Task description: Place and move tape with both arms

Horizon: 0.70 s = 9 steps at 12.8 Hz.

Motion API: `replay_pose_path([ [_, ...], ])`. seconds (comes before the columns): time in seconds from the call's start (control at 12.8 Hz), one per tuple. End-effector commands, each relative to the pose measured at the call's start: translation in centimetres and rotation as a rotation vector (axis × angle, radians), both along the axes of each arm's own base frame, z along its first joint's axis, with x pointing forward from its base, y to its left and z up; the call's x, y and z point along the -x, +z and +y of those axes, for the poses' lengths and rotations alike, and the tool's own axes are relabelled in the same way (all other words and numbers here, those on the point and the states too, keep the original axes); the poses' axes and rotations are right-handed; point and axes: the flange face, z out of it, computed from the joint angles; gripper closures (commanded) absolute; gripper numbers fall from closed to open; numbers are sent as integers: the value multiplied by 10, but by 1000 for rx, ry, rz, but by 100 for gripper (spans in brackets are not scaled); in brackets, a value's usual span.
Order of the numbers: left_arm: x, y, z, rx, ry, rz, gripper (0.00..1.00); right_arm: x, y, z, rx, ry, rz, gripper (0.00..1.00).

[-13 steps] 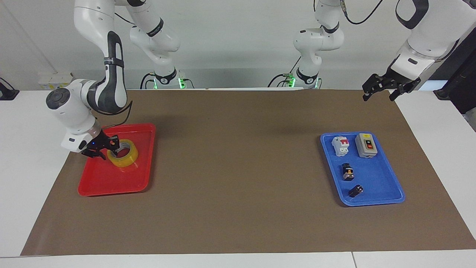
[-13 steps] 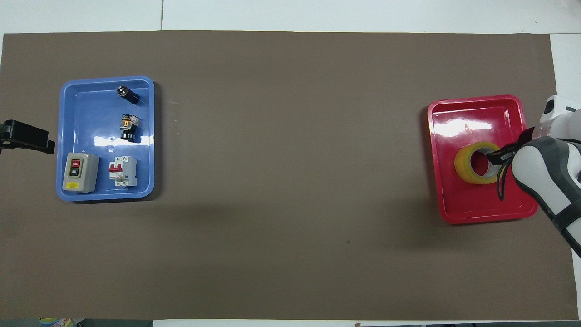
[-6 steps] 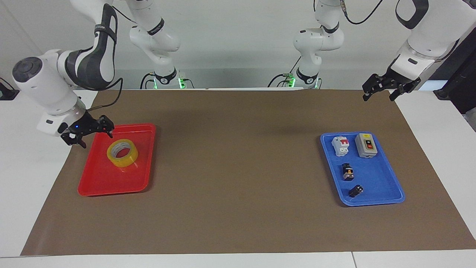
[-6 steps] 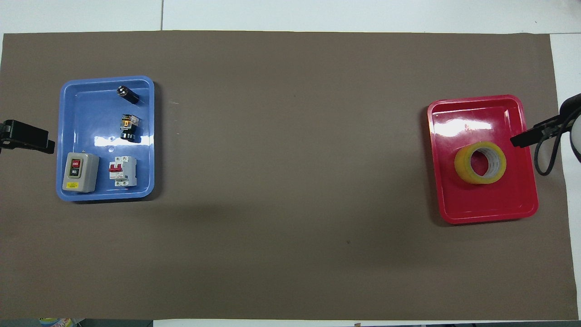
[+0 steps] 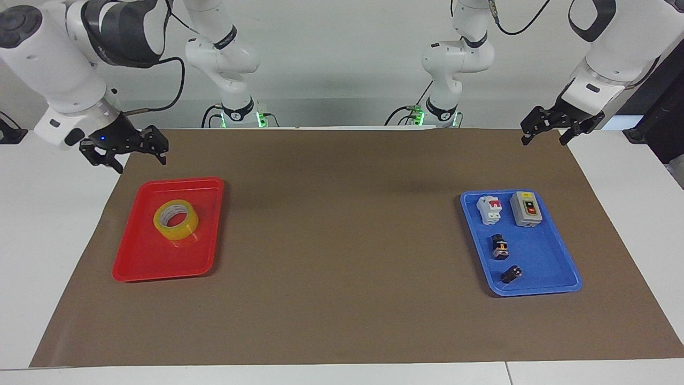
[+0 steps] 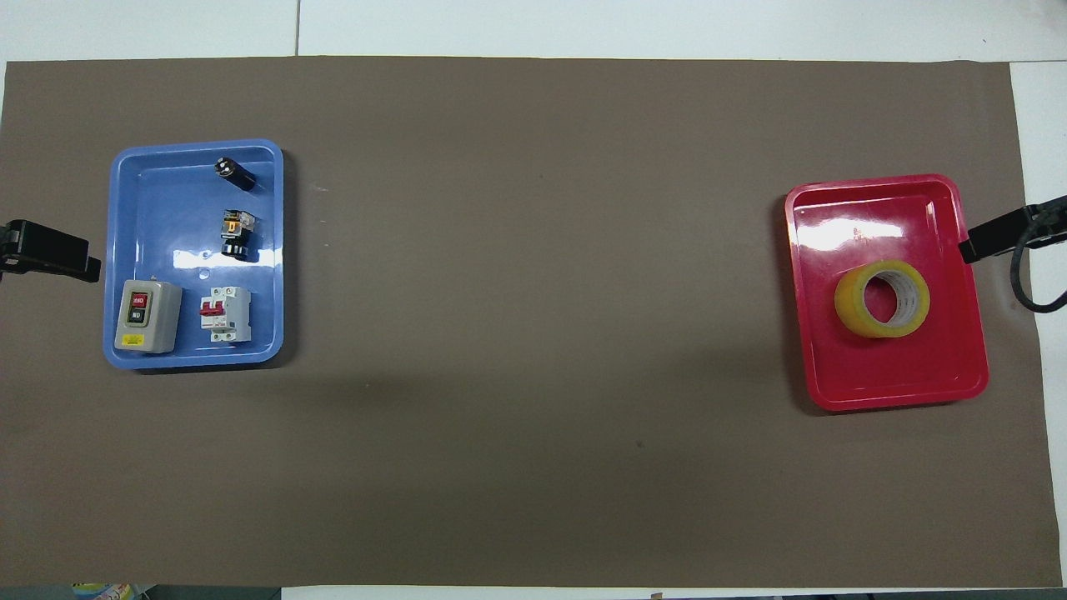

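The yellow tape lies flat in the red tray at the right arm's end of the table. It also shows in the overhead view, in the red tray. My right gripper is open and empty, raised high above the red tray. Only its tip shows in the overhead view. My left gripper is open and empty and waits in the air at the left arm's end. Its tip shows at the overhead view's edge.
A blue tray at the left arm's end holds a grey switch box, a white circuit breaker and two small black parts. A brown mat covers the table between the trays.
My right gripper has let go of the tape and risen out of the red tray. The tape stays in the tray. The left arm has not moved.
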Motion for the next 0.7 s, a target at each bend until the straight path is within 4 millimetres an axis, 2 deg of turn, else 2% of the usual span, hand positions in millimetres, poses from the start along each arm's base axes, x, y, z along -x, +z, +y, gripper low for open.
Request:
replay_pose_path([
  [0.0, 7, 4, 4, -26, -5, -2, 0, 24, 20, 18, 9, -58, 18, 0],
  [0.23, 7, 4, 4, -25, -5, -2, 0, 44, 7, 14, 7, -68, 104, 0],
  [0.39, 7, 4, 4, -25, -5, -2, 0, 58, 6, 21, 11, -64, 112, 0],
  [0.62, 7, 4, 5, -26, -3, -2, 0, 62, 5, 20, 13, -74, 114, 0],
])
